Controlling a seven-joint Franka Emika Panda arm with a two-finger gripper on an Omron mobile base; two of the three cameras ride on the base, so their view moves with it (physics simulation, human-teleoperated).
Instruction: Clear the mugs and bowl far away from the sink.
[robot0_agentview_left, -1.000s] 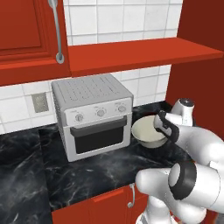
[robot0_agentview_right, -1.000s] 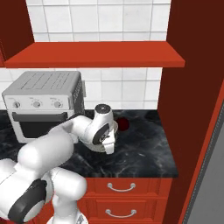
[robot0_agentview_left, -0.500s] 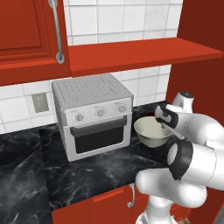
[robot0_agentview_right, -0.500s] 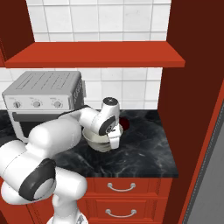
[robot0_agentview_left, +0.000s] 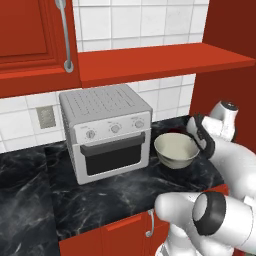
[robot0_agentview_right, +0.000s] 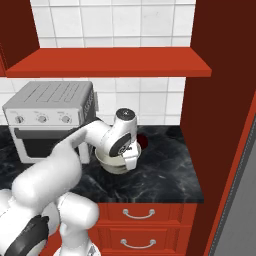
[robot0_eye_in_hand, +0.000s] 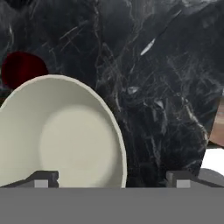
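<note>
The cream bowl (robot0_agentview_left: 175, 150) rests upright on the black marble counter (robot0_agentview_left: 115, 195), just right of a toaster oven. My gripper (robot0_agentview_left: 201, 142) hangs over the bowl's right rim with its jaws wide open and nothing held. In the hand view the bowl (robot0_eye_in_hand: 65, 140) takes up the lower left, and its rim runs between my fingertips (robot0_eye_in_hand: 41, 179). From the right base view my gripper (robot0_agentview_right: 131, 161) covers most of the bowl (robot0_agentview_right: 107, 164). A small dark red mug (robot0_eye_in_hand: 22, 70) stands just behind the bowl, near the wall (robot0_agentview_right: 145, 141). The sink is out of view.
A silver toaster oven (robot0_agentview_left: 107, 132) stands left of the bowl. A red shelf (robot0_agentview_left: 160, 60) runs overhead, and a tall red cabinet side (robot0_agentview_right: 220, 100) closes the counter's right end. Bare counter (robot0_agentview_right: 165, 170) lies between bowl and cabinet.
The jaws have opened wide and let go of the bowl's rim. The hand has swung a little to the right, while the bowl stays on the counter.
</note>
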